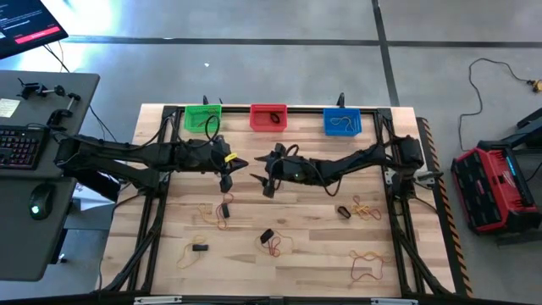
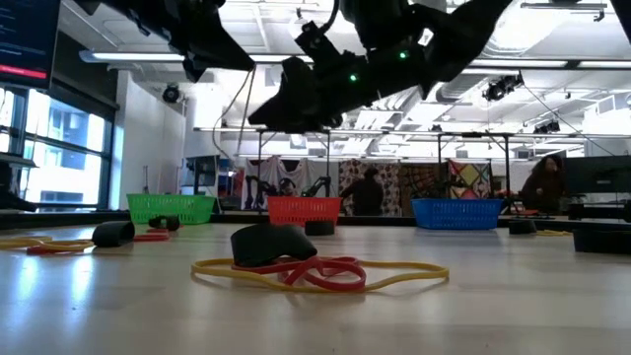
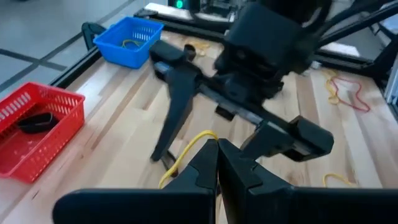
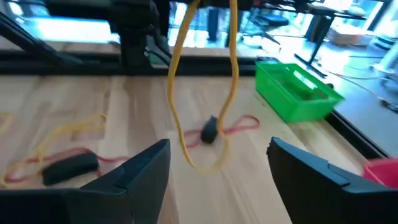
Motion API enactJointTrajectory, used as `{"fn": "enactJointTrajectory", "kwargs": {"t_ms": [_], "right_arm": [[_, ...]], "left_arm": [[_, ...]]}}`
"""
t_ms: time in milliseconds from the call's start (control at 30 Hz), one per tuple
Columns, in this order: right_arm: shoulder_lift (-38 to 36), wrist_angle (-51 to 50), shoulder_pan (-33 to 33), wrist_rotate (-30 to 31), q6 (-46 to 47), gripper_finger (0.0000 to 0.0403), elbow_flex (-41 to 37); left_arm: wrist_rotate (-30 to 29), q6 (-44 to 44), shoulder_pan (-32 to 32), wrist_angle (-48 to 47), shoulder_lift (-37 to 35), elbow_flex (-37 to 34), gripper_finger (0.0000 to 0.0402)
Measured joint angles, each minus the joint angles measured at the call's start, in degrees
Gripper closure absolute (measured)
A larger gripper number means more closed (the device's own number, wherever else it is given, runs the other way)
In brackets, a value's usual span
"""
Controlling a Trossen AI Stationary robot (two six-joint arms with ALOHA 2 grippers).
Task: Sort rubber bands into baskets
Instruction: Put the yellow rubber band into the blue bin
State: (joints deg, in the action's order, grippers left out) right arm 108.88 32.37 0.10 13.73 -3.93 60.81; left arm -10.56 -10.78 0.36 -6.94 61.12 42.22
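Three baskets stand along the far edge: green [image 1: 202, 117], red [image 1: 268, 117] and blue [image 1: 342, 121]. My left gripper [image 1: 232, 161] hovers over the table's middle, shut on a long yellow rubber band [image 4: 205, 93]. My right gripper [image 1: 262, 176] faces it from the right, open, one finger [image 4: 140, 171] on each side of the hanging loop without touching it. Loose yellow, red and black rubber bands [image 1: 273, 244] lie flat on the wooden table [image 1: 313, 237]. My left gripper pinches the yellow rubber band at its top [image 3: 198, 138] between its two shut fingertips [image 3: 205, 163]. The fingers slant down toward the table's right side. The band hangs below them as a long slack loop, its lower end [image 4: 205, 165] well above the tabletop.
More rubber bands lie in clusters [image 1: 222, 210], [image 1: 360, 207], [image 1: 366, 269], [image 1: 193, 250]. The red basket holds a black band [image 3: 34, 121] and the blue basket a yellow one [image 3: 130, 43]. A black frame [image 1: 398, 212] runs round the table. A desk with a keyboard [image 1: 21, 144] stands to the left.
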Motion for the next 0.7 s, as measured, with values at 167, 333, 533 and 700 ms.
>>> {"fn": "enactJointTrajectory", "kwargs": {"t_ms": [167,333,533,700], "right_arm": [[0.0,0.38,-1.24,-3.55,0.4,0.0149,1.18],[0.0,0.09,-1.64,-2.74,0.43,0.0164,1.34],[0.0,0.03,-2.33,-1.57,0.43,0.0303,1.34],[-0.01,0.12,-2.83,-1.57,-0.89,0.0384,1.34]], "left_arm": [[0.16,0.54,0.0,1.2,0.0,0.0,0.0402],[0.16,0.54,-0.02,1.31,0.0,0.0,0.0402],[0.16,0.54,-0.04,1.61,0.0,0.0,0.0402],[0.16,0.52,-0.04,1.7,0.0,0.0,0.0402]]}}
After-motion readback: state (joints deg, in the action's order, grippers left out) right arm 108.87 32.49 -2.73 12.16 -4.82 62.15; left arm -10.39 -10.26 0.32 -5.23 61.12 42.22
